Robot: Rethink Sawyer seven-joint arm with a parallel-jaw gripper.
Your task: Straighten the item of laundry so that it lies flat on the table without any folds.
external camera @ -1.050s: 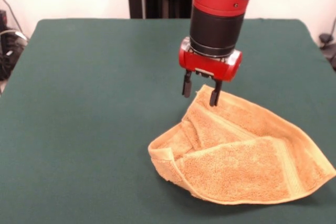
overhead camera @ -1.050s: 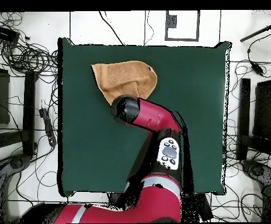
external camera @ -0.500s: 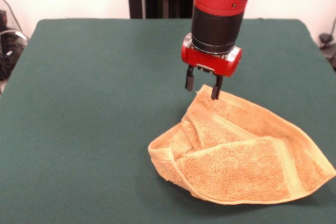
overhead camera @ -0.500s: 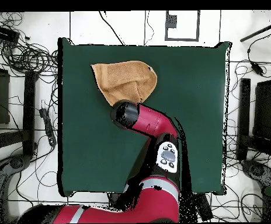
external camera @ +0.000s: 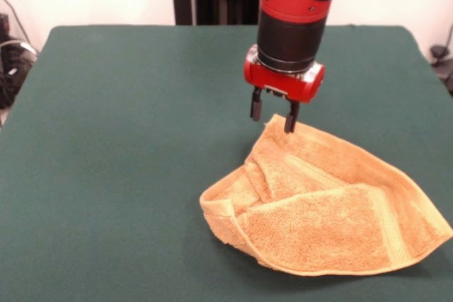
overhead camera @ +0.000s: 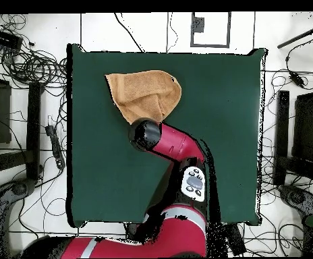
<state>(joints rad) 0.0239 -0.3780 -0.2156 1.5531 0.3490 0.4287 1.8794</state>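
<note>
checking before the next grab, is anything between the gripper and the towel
Nothing visible. The gripper hangs open just above the far corner of the towel, with only bare table around them.

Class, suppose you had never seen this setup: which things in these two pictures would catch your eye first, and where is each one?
The red and black arm comes down from the top of the front view, its open gripper poised just above the far corner of the towel. That orange-tan towel lies rumpled and folded over itself on the dark green table, toward the front view's lower right. In the overhead view the towel sits near the table's top edge.
</note>
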